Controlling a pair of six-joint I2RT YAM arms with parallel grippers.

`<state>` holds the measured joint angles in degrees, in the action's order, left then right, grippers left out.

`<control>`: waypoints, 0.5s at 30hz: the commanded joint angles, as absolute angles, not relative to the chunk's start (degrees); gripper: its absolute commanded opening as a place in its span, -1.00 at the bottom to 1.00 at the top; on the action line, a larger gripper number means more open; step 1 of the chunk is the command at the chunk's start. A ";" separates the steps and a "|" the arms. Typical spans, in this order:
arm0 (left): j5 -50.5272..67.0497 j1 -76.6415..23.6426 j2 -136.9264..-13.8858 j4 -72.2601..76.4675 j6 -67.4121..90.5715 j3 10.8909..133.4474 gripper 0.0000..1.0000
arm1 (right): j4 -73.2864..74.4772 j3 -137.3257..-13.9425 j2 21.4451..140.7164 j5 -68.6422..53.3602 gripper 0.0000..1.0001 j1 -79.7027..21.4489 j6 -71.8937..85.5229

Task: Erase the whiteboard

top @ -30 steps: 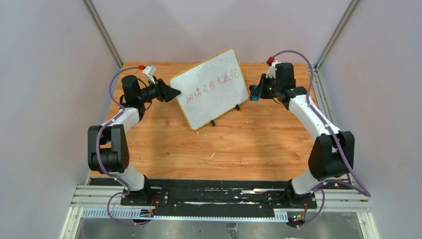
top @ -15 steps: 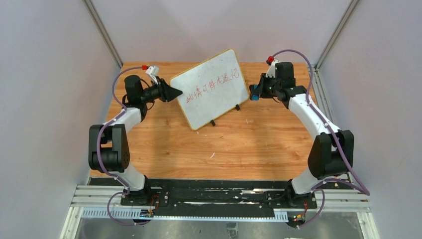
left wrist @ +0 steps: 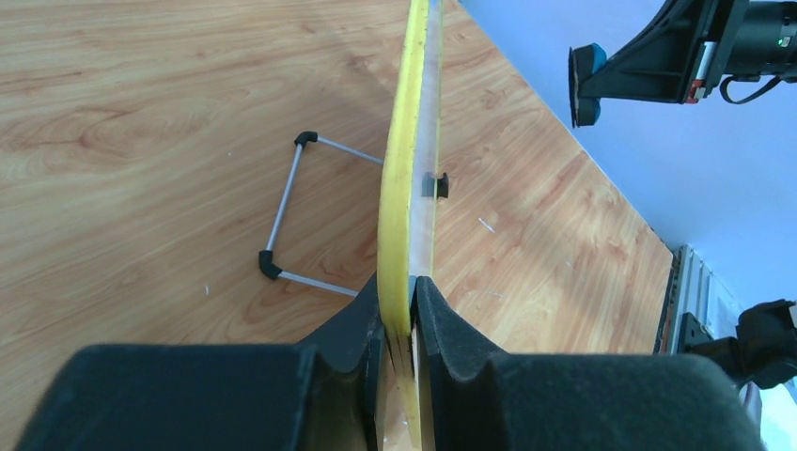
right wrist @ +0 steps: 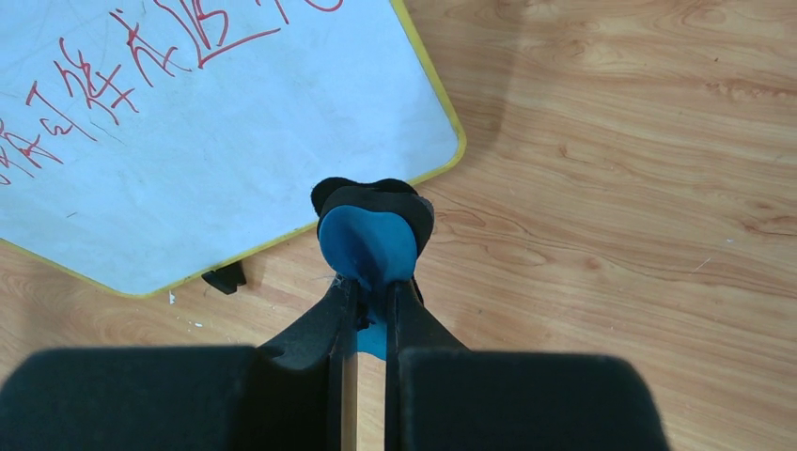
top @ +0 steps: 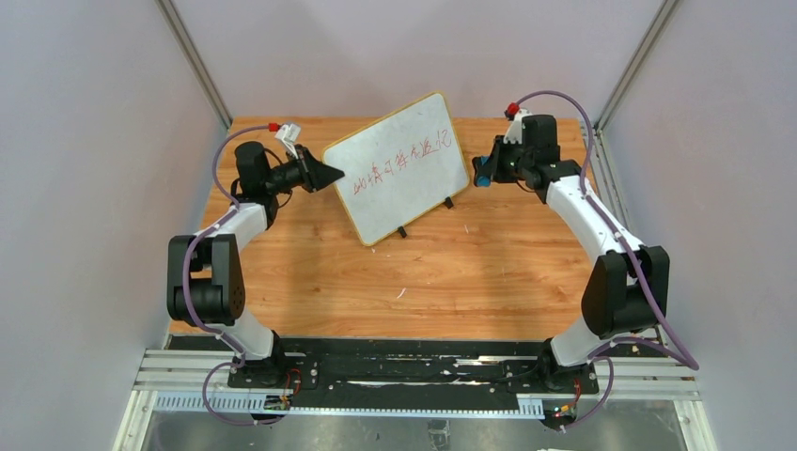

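Note:
The whiteboard (top: pixel 399 169), white with a yellow frame and red handwriting, stands propped on the wooden table at the back centre. My left gripper (top: pixel 334 174) is shut on its left edge; in the left wrist view the yellow frame (left wrist: pixel 402 188) runs edge-on between the pads. My right gripper (top: pixel 483 173) is shut on a small blue eraser (right wrist: pixel 368 246) and hovers just right of the board's right edge, apart from it. The right wrist view shows the board's lower corner (right wrist: pixel 216 122) with red writing.
A wire stand (left wrist: pixel 291 211) and small black feet (top: pixel 402 232) prop the board. Grey enclosure walls rise at the left, right and back. The arm bases sit on a black rail (top: pixel 414 371) at the near edge.
The right gripper with the eraser has shifted slightly up and away from the board. The left gripper and the board have barely moved.

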<state>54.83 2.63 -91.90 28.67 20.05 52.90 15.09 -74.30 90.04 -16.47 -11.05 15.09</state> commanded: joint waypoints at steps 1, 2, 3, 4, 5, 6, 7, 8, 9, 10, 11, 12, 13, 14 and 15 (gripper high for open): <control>54.34 2.37 -93.24 30.29 18.53 52.65 -0.84 | 14.88 -77.18 90.86 -16.53 -0.99 -10.05 13.68; 54.24 2.33 -93.40 30.24 18.42 52.65 -0.87 | 14.92 -77.55 91.29 -16.52 -0.99 -10.05 13.48; 54.31 2.37 -93.51 30.17 18.35 52.65 -0.91 | 14.77 -77.86 91.70 -16.45 -0.99 -9.96 13.19; 54.24 2.37 -93.70 29.90 18.10 52.69 -0.94 | 14.37 -78.04 92.04 -16.44 -0.99 -9.93 13.00; 54.04 2.33 -93.69 29.60 17.71 52.65 -0.97 | 13.76 -78.09 92.34 -16.46 -0.99 -9.95 12.74; 53.91 2.31 -93.69 29.21 17.25 52.65 -1.00 | 13.02 -78.05 92.60 -16.44 -0.99 -9.96 12.48; 53.64 2.37 -93.75 28.65 16.67 52.65 -1.00 | 12.36 -77.97 92.72 -16.48 -0.99 -9.93 12.26; 53.35 2.35 -93.79 28.07 15.98 52.66 -1.00 | 11.15 -77.56 92.82 -16.75 -0.99 -9.93 11.91; 53.13 2.35 -93.80 27.59 15.35 52.65 -1.00 | 8.74 -76.67 92.78 -17.19 -0.99 -9.93 11.53; 52.90 2.39 -93.87 27.11 14.81 52.65 -1.00 | 6.75 -76.00 92.68 -17.36 -0.99 -9.93 11.25; 52.72 2.40 -93.95 26.67 14.06 52.60 -1.00 | 4.95 -75.32 92.78 -17.21 -0.99 -9.91 11.12; 52.54 2.43 -94.02 26.31 13.68 52.56 -1.00 | 3.48 -75.09 93.17 -17.03 -0.99 -9.85 11.00; 52.48 2.40 -94.03 26.08 13.40 52.48 -1.00 | 2.25 -75.11 93.58 -16.97 -0.99 -9.86 10.87; 52.47 2.43 -94.04 26.00 13.14 52.41 -1.00 | 1.27 -75.45 94.39 -17.02 -0.99 -9.78 10.66; 52.42 2.50 -94.05 25.82 12.87 52.32 -1.00 | 0.70 -76.26 95.43 -17.05 -0.99 -9.82 10.33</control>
<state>55.13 2.55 -92.36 29.02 19.22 52.90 7.77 -75.90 93.17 -16.51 -10.96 12.38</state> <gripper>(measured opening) 0.156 0.076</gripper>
